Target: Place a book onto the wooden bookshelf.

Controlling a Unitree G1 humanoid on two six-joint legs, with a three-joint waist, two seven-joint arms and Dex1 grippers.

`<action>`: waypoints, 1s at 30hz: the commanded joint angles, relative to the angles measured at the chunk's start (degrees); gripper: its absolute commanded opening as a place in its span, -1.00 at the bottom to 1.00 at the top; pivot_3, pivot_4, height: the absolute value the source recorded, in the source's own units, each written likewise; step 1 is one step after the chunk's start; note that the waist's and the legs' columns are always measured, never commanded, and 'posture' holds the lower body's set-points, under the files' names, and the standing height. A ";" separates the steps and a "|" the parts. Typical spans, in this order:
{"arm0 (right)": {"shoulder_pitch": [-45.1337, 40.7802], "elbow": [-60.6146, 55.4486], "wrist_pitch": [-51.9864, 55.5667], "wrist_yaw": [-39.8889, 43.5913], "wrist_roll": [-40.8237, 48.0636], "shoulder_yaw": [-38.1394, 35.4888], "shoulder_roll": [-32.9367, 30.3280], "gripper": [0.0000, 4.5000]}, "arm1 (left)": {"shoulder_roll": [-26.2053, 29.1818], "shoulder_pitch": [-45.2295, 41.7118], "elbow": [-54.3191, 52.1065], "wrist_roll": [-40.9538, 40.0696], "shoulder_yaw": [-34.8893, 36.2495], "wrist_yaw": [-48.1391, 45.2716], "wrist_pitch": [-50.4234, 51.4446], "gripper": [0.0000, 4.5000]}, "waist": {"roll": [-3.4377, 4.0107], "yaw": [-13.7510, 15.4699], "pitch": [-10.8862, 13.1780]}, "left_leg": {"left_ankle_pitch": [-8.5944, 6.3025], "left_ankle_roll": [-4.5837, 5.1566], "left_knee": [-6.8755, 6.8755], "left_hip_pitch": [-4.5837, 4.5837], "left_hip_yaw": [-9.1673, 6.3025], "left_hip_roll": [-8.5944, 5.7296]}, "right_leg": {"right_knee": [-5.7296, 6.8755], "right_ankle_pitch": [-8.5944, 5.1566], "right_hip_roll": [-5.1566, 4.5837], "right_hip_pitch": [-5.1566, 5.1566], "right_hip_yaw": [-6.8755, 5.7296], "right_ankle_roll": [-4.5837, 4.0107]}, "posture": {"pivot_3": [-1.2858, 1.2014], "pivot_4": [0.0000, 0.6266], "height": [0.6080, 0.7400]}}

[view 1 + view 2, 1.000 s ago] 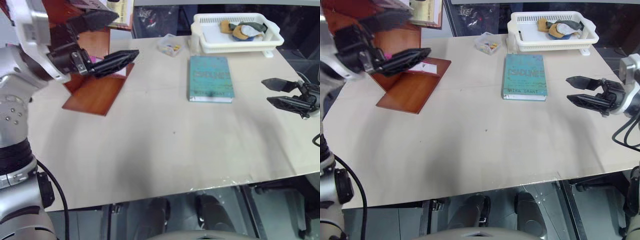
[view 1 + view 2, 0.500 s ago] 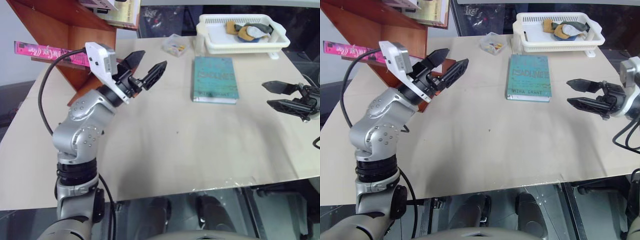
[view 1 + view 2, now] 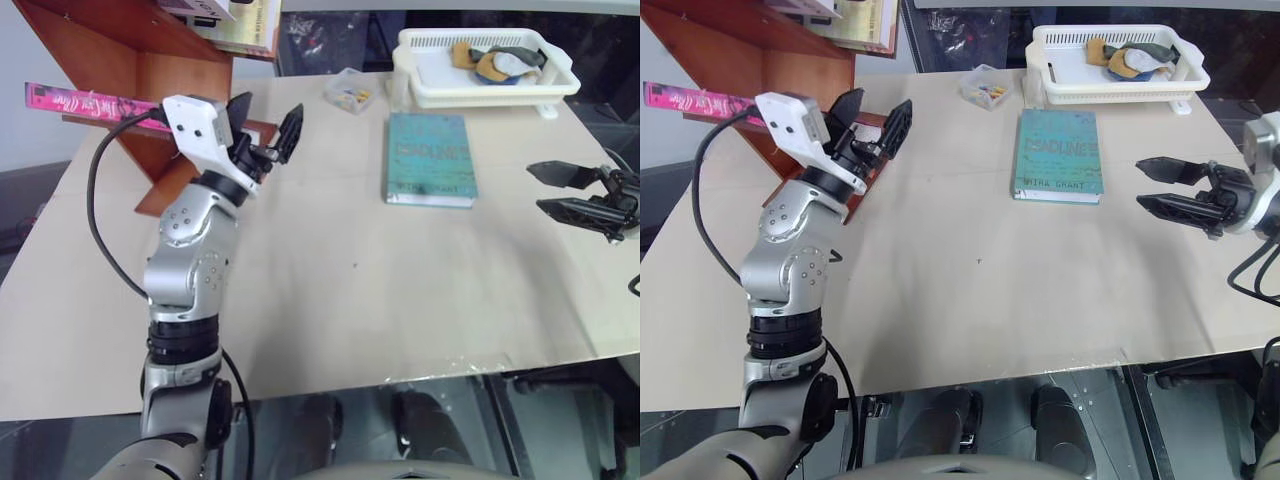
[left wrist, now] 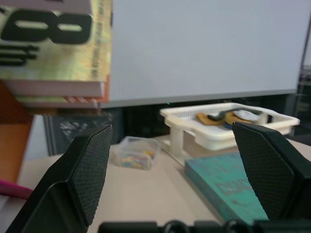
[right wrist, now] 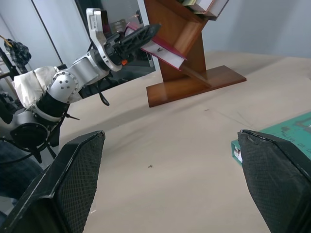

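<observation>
Left end effector [image 3: 268, 128] is open and holds nothing, up over the table [image 3: 330, 300] by the wooden bookshelf [image 3: 120, 45]. Pink book [image 3: 85, 102] lies on a slanted shelf board and sticks out to the left. Right end effector [image 3: 562, 190] is open too, well apart from it, near a teal book [image 3: 430, 157].

From the left wrist, a white basket [image 4: 221, 128] sits behind that teal book.

From the right wrist, the pink book rests on the bookshelf.
</observation>
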 commanded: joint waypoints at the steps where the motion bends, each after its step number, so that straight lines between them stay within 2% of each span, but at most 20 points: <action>1: 0.06 -2.14 0.32 2.13 0.63 -2.48 -1.21 1.00 | 0.08 -1.03 0.30 1.55 1.63 1.13 -2.54 0.93 | 0.00 -0.22 0.00 | 0.00 0.00 0.00 0.01 0.00 0.01 | 0.01 0.00 0.01 0.00 0.01 0.00 | 0.03 -0.52 1.00; 6: 0.79 -2.87 0.38 1.72 0.68 -2.87 -1.13 1.00 | -0.98 -1.39 -0.48 -0.24 1.12 0.26 -0.90 0.93 | 0.00 -0.14 0.00 | 0.00 0.01 -0.02 0.03 0.00 0.04 | 0.03 0.00 0.04 0.00 0.00 0.00 | 0.03 -0.52 1.00; 19: 6.37 -7.31 1.72 -0.38 1.86 -6.07 -0.42 1.00 | 0.37 2.46 -6.80 -5.05 -2.55 -9.03 4.36 0.93 | 0.00 0.23 0.00 | 0.00 0.00 -0.02 -0.01 -0.01 0.01 | -0.02 0.00 0.00 0.00 -0.01 0.00 | 0.03 -0.52 1.00; 26: 10.93 -10.53 4.48 -2.15 3.97 -8.29 0.21 1.00 | 4.18 11.80 -13.17 -9.93 -2.11 -11.34 12.74 0.93 | 0.00 -0.02 0.00 | -0.04 0.07 -0.04 0.01 -0.02 0.04 | -0.02 0.00 0.02 0.00 0.00 -0.01 | 0.03 -0.52 1.00; 30: 17.78 -13.96 4.50 -3.14 3.14 -9.27 0.40 1.00 | 6.47 20.45 -20.51 -12.86 -1.65 -10.92 17.44 0.93 | -0.01 0.26 -0.01 | -0.08 0.14 -0.04 0.02 -0.03 0.03 | -0.05 0.00 -0.02 0.05 -0.01 0.00 | 0.03 -0.52 1.00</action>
